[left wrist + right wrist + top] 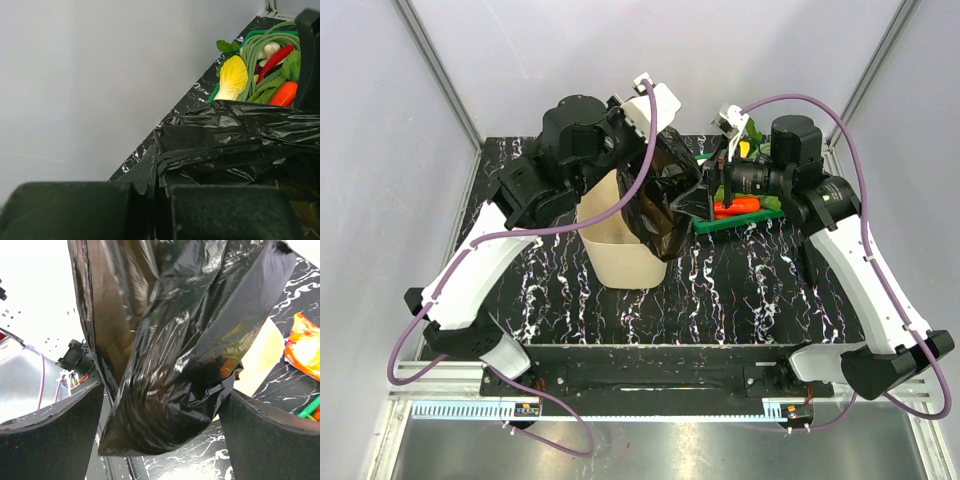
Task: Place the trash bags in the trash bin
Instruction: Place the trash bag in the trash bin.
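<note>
A glossy black trash bag [660, 200] hangs as a large floppy sheet over the right rim of the cream trash bin [620, 250]. Its lower end droops outside the bin. My left gripper [655, 135] holds the bag from above. In the left wrist view this gripper [157, 200] is shut on a fold of the bag [235, 140]. My right gripper [705, 190] is beside the bag, on its right. In the right wrist view this gripper [162, 440] stands wide open, and the bag [165, 355] hangs loose between its fingers [50, 440]. The bin [260, 355] shows behind it.
A green vegetable tray [745, 215] with carrot, beans and cabbage sits just right of the bin, under my right wrist. An orange snack wrapper [305, 345] lies on the black marbled table [740, 290]. White walls enclose the back and sides.
</note>
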### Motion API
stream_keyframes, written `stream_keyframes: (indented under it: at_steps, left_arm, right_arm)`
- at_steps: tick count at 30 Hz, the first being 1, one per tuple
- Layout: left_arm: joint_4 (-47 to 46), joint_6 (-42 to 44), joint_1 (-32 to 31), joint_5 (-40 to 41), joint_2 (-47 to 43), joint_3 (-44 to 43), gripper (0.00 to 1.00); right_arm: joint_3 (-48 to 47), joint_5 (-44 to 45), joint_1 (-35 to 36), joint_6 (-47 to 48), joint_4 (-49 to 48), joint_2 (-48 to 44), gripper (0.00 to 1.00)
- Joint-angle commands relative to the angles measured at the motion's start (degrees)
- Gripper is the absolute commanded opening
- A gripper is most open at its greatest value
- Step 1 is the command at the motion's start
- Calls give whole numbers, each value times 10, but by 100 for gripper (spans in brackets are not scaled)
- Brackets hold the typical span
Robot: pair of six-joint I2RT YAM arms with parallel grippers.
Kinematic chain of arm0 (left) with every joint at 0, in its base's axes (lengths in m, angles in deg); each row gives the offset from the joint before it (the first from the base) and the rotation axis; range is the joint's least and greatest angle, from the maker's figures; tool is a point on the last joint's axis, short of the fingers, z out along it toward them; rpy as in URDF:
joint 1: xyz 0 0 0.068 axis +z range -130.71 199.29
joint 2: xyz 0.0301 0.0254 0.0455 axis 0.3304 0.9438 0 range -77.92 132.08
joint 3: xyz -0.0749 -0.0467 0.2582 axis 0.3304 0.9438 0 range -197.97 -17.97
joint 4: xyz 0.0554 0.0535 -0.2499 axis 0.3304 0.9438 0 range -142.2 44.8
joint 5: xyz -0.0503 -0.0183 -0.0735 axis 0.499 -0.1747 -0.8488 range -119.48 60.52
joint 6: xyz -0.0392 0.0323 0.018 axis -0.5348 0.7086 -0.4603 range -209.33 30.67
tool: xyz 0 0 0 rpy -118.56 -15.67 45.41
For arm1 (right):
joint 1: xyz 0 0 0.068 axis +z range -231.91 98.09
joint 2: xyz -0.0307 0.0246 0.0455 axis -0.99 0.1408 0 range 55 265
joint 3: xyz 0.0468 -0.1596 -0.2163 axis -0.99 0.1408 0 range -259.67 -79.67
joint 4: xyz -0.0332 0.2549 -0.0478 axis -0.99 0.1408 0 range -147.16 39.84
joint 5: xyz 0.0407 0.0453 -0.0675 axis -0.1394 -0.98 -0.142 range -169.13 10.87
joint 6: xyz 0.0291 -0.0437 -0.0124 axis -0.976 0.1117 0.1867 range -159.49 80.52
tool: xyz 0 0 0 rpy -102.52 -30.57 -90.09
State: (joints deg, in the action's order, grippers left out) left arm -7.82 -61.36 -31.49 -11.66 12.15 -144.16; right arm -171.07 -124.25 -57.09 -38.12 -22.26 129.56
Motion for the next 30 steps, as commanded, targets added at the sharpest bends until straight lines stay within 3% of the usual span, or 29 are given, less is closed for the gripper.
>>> stream_keyframes:
  at_steps: [1, 16, 22, 28, 30]
  left_arm:
    - [-11, -2, 1, -10, -26, 4, 0]
    - [-6, 26, 0, -7, -48, -17, 0]
    - [-6, 32, 1, -28, -60, -13, 0]
    - [0, 37, 1, -47, -71, 30, 0]
    - [8, 39, 1, -50, -77, 48, 0]
  right_arm:
    - [-46, 58, 3, 18, 9, -4, 97]
    - [-79, 271, 3, 80, 41, 2, 100]
    - [-88, 233, 3, 62, 36, 2, 98]
    - [-96, 228, 3, 36, 7, 18, 67]
    - [-96, 226, 3, 33, -6, 16, 62]
